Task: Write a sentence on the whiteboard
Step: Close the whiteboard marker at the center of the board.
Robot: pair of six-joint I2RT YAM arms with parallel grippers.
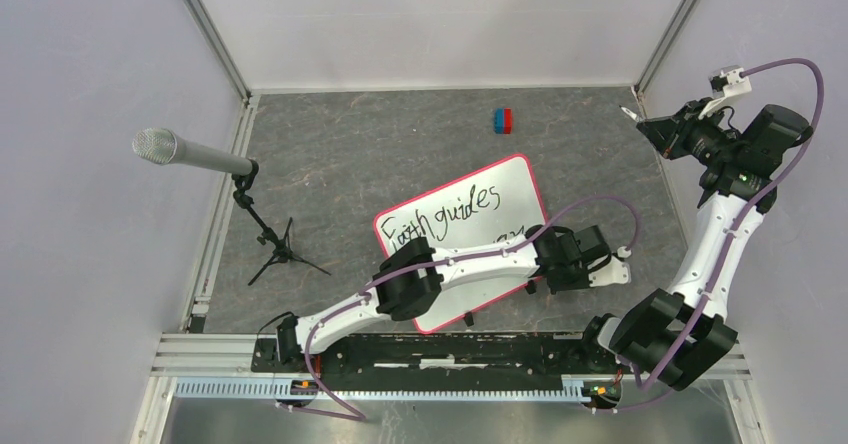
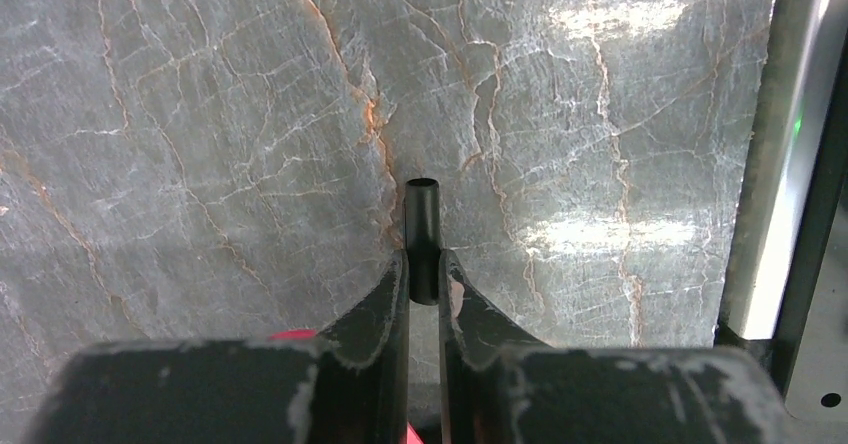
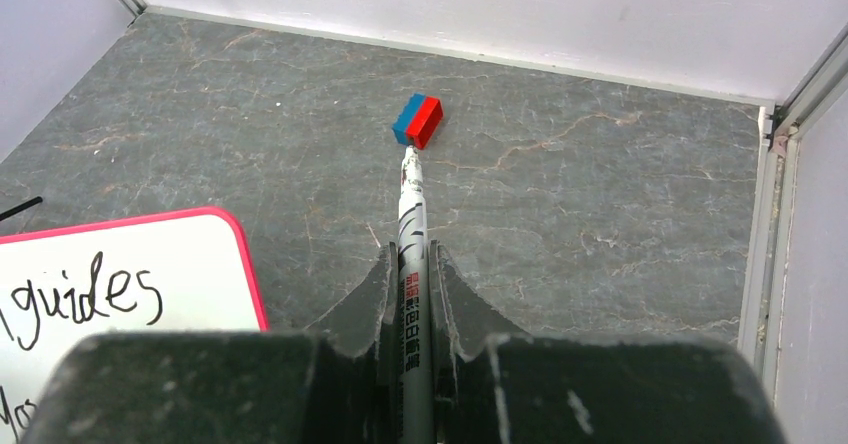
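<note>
Pinching cap [image 2: 422,209], left hand [image 2: 424,260] beside whiteboard [image 1: 520,179] edge | right hand [image 3: 412,254], marker [image 3: 410,189], near wall [image 1: 760,24]

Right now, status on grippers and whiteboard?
Left gripper shut on black cap. Right gripper shut on marker. Whiteboard reads "Faith guides"; left arm over second line.

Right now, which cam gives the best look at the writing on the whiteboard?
Top external: the whiteboard is in frame and the sentence reads "Faith guides", though the left arm covers most of the second line. Right wrist catches only "guides" and a scrap below at the board's corner. Left wrist shows no writing.
</note>
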